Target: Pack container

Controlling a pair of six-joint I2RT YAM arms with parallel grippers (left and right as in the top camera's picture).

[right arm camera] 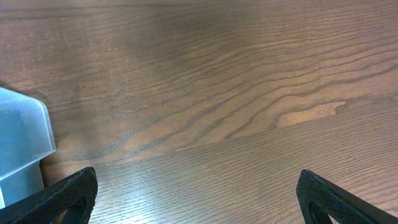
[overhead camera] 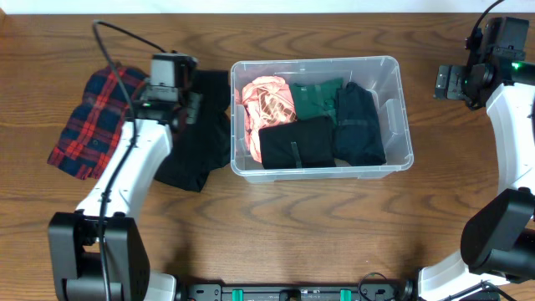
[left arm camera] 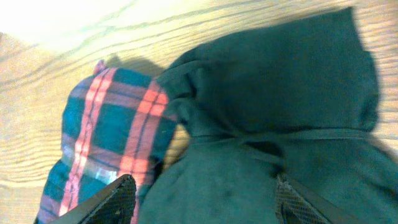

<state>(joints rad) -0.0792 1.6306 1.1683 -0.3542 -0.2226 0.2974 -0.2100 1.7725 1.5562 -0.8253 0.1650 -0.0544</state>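
The container [overhead camera: 404, 117] is a clear plastic bin at mid-table, and its corner [right arm camera: 22, 143] shows at the left of the right wrist view. It holds a pink garment [overhead camera: 266, 99], a green one [overhead camera: 316, 96], a navy one [overhead camera: 361, 125] and a black one [overhead camera: 297, 142]. A black garment [overhead camera: 205, 146] lies on the table left of the bin. My left gripper [left arm camera: 204, 183] hangs over that black garment [left arm camera: 280, 93], jaws wide apart, with nothing between them. My right gripper [right arm camera: 198, 177] stands open over bare wood, right of the bin.
A red and blue plaid garment [overhead camera: 92, 125] lies at the far left, partly under the black one; in the left wrist view the plaid [left arm camera: 112, 130] sits beside my left finger. Bare wood lies in front of the bin.
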